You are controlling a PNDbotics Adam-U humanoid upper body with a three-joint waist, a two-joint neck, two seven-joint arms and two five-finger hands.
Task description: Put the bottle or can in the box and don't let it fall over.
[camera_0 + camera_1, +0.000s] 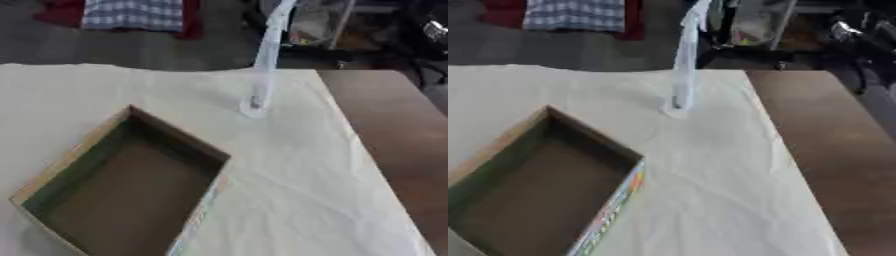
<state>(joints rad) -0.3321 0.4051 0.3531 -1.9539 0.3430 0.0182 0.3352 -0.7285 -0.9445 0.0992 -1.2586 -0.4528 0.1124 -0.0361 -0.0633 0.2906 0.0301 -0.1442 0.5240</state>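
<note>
An open cardboard box (131, 187) sits on the white cloth at the lower left, turned at an angle, and its brown inside holds nothing that I can see. Its outer side wall (610, 215) carries coloured print. No bottle or can shows in either view. Neither of my hands is in view.
A white gooseneck stand (265, 60) rises from a round base (254, 106) at the back middle of the cloth (297, 190). Bare brown tabletop (398, 135) runs along the right side. Beyond the far edge lie a checked cloth (133, 12) and dark clutter on the floor.
</note>
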